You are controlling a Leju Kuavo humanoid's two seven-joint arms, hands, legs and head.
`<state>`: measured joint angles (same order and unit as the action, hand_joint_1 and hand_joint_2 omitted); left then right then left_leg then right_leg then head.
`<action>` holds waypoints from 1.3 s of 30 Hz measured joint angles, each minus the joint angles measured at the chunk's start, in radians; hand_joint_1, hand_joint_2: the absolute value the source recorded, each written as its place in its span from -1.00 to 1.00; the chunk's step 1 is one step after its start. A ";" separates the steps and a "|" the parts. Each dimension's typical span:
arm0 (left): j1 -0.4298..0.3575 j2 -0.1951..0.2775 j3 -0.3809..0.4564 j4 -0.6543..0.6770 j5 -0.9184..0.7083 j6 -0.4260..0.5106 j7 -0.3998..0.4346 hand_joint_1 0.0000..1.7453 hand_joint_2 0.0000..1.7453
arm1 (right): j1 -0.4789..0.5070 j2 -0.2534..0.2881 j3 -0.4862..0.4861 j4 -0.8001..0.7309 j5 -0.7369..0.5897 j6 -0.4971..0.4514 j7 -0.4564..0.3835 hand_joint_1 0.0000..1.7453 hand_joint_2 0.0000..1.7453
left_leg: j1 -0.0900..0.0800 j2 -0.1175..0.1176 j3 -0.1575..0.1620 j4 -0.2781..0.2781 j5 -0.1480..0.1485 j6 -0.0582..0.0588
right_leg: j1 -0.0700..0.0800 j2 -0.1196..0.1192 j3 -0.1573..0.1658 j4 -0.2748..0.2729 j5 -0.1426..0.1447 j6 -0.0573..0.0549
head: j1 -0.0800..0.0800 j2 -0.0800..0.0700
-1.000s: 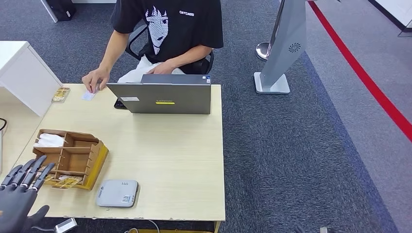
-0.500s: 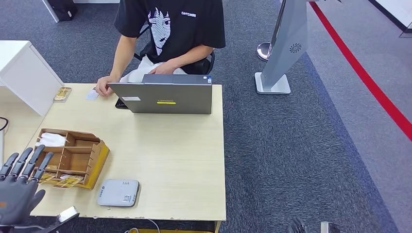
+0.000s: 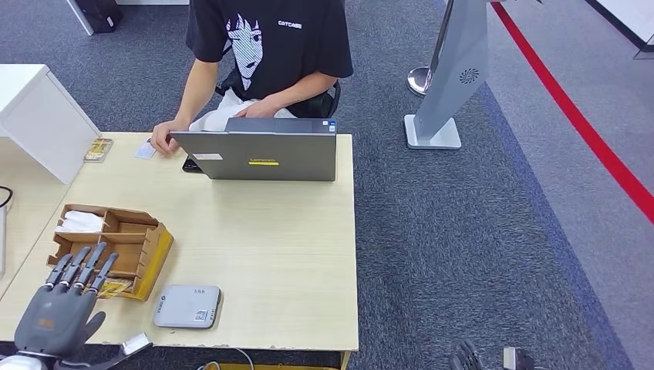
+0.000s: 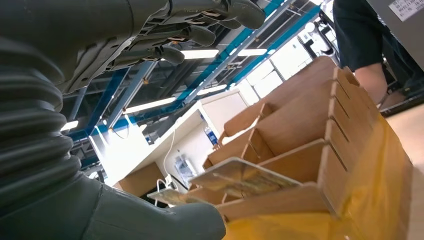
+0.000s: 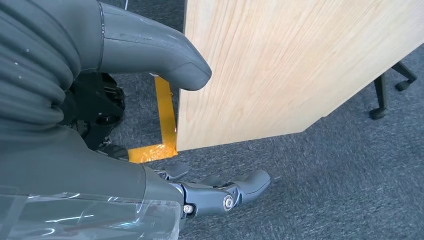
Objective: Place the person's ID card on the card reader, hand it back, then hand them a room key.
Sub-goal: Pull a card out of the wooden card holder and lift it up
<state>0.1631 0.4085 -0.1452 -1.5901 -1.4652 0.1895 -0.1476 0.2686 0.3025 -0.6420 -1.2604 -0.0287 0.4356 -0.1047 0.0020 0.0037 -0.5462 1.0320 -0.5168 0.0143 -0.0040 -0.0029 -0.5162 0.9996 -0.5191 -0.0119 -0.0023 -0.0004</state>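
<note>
Small white ID card (image 3: pixel 144 150) flat at far-left table edge, long axis crosswise, under person's hand (image 3: pixel 163 139). Grey laptop (image 3: pixel 258 154) beside. Left hand (image 3: pixel 65 304) spread, empty; right hand (image 5: pixel 220 192) loose, empty.

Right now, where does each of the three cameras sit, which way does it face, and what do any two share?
Head view: high on the robot, facing forward and down at the table, laptop and seated person; left hand shows.
Left wrist view: behind the left hand, low, angled up past the wooden organizer toward ceiling lights.
Right wrist view: behind the right hand, hanging beside the table's edge over carpet.
Head and left wrist views share the organizer.
</note>
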 joint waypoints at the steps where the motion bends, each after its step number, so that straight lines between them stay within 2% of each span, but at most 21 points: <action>1: -0.001 -0.002 -0.003 0.006 0.000 0.000 0.000 -1.00 1.00 | 0.000 0.000 0.000 0.000 0.000 0.000 0.000 -1.00 1.00 | 0.000 0.000 0.000 0.000 0.000 0.000 | 0.000 0.000 0.000 0.000 0.000 0.000 | 0.000 0.000; 10: -0.005 -0.012 -0.021 0.045 -0.022 0.004 0.022 -1.00 1.00 | 0.000 0.000 0.000 0.000 0.002 0.005 -0.003 -1.00 1.00 | 0.000 0.000 0.000 0.000 0.000 0.000 | 0.000 0.000 0.000 0.000 0.000 0.000 | 0.000 0.000; 15: -0.025 -0.001 -0.029 0.077 -0.090 0.028 0.047 -1.00 1.00 | -0.001 0.000 0.000 0.005 0.014 0.016 -0.009 -1.00 1.00 | 0.000 0.000 0.000 0.000 0.000 0.000 | 0.000 0.000 0.000 0.000 0.000 0.000 | 0.000 0.000; 24: -0.042 0.007 -0.031 0.115 -0.092 0.044 0.057 -1.00 1.00 | -0.001 0.000 0.000 0.010 0.014 0.017 -0.013 -1.00 1.00 | 0.000 0.000 0.000 0.000 0.000 0.000 | 0.000 0.000 0.000 0.000 0.000 0.000 | 0.000 0.000; 31: -0.052 -0.032 -0.007 0.117 -0.076 0.055 0.049 -1.00 1.00 | 0.000 0.000 0.009 0.005 -0.035 -0.006 -0.001 -1.00 1.00 | 0.000 0.000 0.000 0.000 0.000 0.000 | 0.000 0.000 0.000 0.000 0.000 0.000 | 0.000 0.000; 32: -0.053 -0.037 -0.006 0.117 -0.076 0.055 0.049 -0.94 1.00 | 0.000 0.000 0.010 0.004 -0.036 -0.006 0.000 -1.00 1.00 | 0.000 0.000 0.000 0.000 0.000 0.000 | 0.000 0.000 0.000 0.000 0.000 0.000 | 0.000 0.000; 35: -0.057 -0.049 -0.003 0.117 -0.078 0.058 0.049 0.55 1.00 | 0.000 0.000 0.014 0.002 -0.037 -0.009 0.002 -1.00 1.00 | 0.000 0.000 0.000 0.000 0.000 0.000 | 0.000 0.000 0.000 0.000 0.000 0.000 | 0.000 0.000; 36: -0.058 -0.053 -0.002 0.117 -0.078 0.059 0.049 0.98 1.00 | -0.001 0.000 0.016 0.002 -0.037 -0.010 0.002 -1.00 1.00 | 0.000 0.000 0.000 0.000 0.000 0.000 | 0.000 0.000 0.000 0.000 0.000 0.000 | 0.000 0.000; 39: -0.061 -0.067 0.003 0.117 -0.072 0.060 0.048 1.00 1.00 | 0.000 0.000 0.020 -0.001 -0.044 -0.014 0.004 -1.00 1.00 | 0.000 0.000 0.000 0.000 0.000 0.000 | 0.000 0.000 0.000 0.000 0.000 0.000 | 0.000 0.000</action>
<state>0.1021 0.3414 -0.1419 -1.4729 -1.5370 0.2493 -0.0992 0.2683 0.3025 -0.6218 -1.2614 -0.0725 0.4218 -0.1003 0.0020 0.0037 -0.5464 1.0324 -0.5168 0.0143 -0.0040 -0.0029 -0.5164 0.9998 -0.5191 -0.0119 -0.0023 -0.0005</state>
